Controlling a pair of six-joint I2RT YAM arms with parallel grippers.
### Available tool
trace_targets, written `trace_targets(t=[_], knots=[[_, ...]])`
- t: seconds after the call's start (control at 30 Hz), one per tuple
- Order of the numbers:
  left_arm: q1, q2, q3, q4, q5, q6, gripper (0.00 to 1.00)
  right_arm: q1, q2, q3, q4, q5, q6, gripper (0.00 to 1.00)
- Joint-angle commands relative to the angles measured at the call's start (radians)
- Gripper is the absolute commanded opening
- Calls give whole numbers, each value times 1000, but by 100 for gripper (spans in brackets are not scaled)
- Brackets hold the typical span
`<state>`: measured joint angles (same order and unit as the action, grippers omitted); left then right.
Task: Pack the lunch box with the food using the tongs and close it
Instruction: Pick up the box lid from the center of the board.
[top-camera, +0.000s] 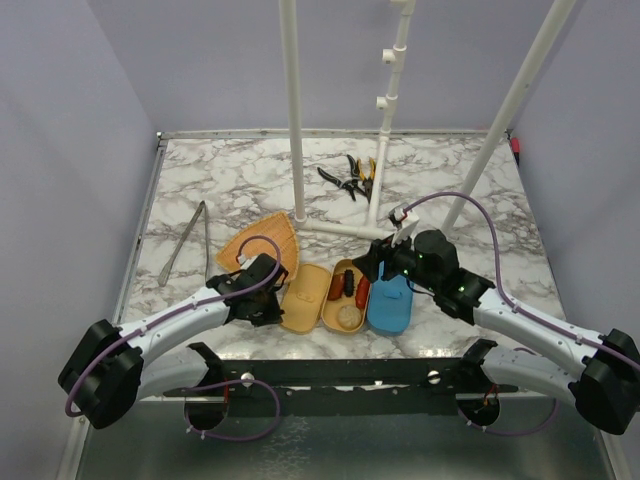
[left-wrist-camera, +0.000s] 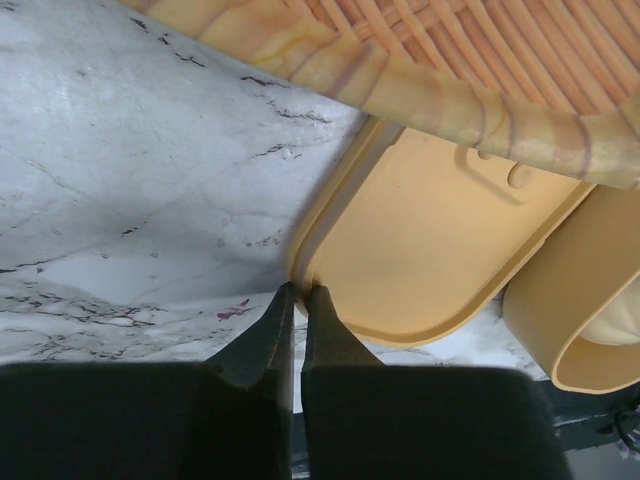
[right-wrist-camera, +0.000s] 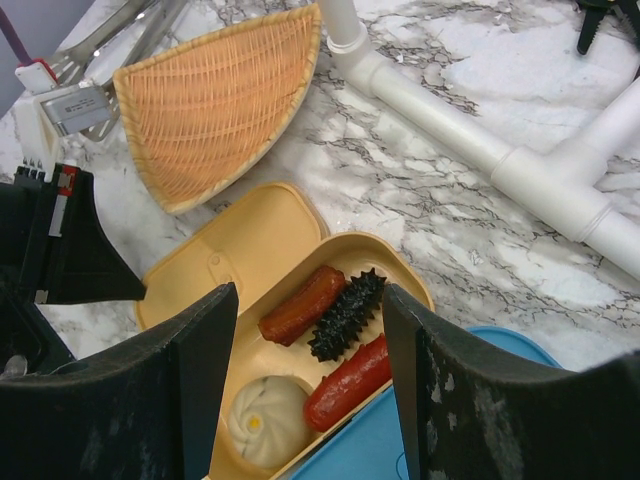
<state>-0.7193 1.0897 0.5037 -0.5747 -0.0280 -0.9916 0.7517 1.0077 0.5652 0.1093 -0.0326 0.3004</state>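
The beige lunch box (top-camera: 348, 297) stands open near the table's front, its flat lid (top-camera: 305, 297) folded out to the left. Inside lie the food pieces: an orange-brown sausage (right-wrist-camera: 305, 305), a black spiky piece (right-wrist-camera: 347, 315), a red sausage (right-wrist-camera: 350, 382) and a pale bun (right-wrist-camera: 265, 420). My left gripper (left-wrist-camera: 300, 292) is shut, its tips pinching the near-left rim of the lid (left-wrist-camera: 440, 240). My right gripper (right-wrist-camera: 310, 340) hangs open above the box with nothing between its fingers. The grey metal tongs (top-camera: 190, 240) lie on the table at the far left, away from both grippers.
A woven basket (top-camera: 265, 245) sits just behind the lid. A blue tray-like part (top-camera: 390, 303) lies against the box's right side. Black-and-yellow pliers (top-camera: 350, 178) lie at the back. A white pipe frame (top-camera: 330, 228) rests behind the box, with uprights rising from it.
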Motion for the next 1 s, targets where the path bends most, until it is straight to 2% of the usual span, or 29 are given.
trace_targets(t=[0.0,0.17,0.47,0.83,0.9,0.97], knots=[[-2,16,62,-75,-56,68,0,4,-22,-11,-21,29,13,64],[2,18,164,-183,-128,125,0,3,-22,-11,-20,28,22,64],[11,19,266,-264,-140,173,0,4,10,13,-17,-18,19,64],[18,7,269,-265,-120,180,0,9,120,36,91,-154,41,62],[20,7,269,-262,-114,179,0,39,111,19,141,-178,19,62],[20,7,268,-256,-109,176,0,98,106,14,169,-128,-24,63]])
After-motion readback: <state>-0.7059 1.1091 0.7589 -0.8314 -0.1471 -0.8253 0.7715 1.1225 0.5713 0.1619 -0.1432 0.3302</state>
